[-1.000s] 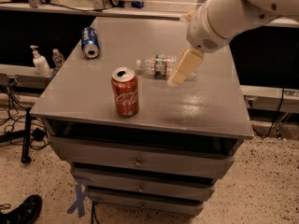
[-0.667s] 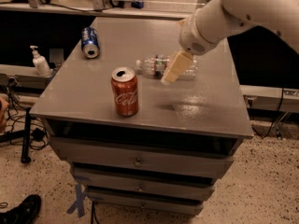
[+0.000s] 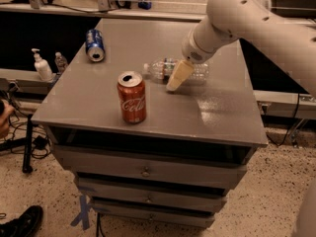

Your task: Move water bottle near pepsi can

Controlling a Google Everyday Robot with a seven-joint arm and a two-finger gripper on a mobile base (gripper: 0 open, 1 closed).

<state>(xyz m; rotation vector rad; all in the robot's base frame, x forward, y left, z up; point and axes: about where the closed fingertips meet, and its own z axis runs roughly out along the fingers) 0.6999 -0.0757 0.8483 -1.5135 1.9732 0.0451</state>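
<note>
Water bottle [image 3: 159, 69]: lying on its side on the grey worktop [image 3: 217, 107], slightly behind centre, long axis running left to right, white cap end to the left. The middle of its body is covered from the camera.

Gripper [image 3: 177, 77]: a cream-coloured part slants down across the front of the bottle's middle, and its lower tip sits at or just above the worktop on the near side of the bottle. Only this one part is visible; whether the gripper is spread, closed or clamped on the bottle cannot be told. The white arm [image 3: 237, 19] comes in from the upper right.

Pepsi can [image 3: 95, 45]: on its side near the back left corner of the worktop, silver top turned toward the camera, well apart from the bottle.

Red Coca-Cola can [image 3: 132, 97]: upright, toward the front left, nearer the camera than the bottle and clear of it.

Below the worktop: a stack of grey drawers [image 3: 145, 171].

Left of the unit, on a lower ledge: a white pump dispenser [image 3: 42, 67] with a small bottle [image 3: 60, 61] just beside it.
</note>
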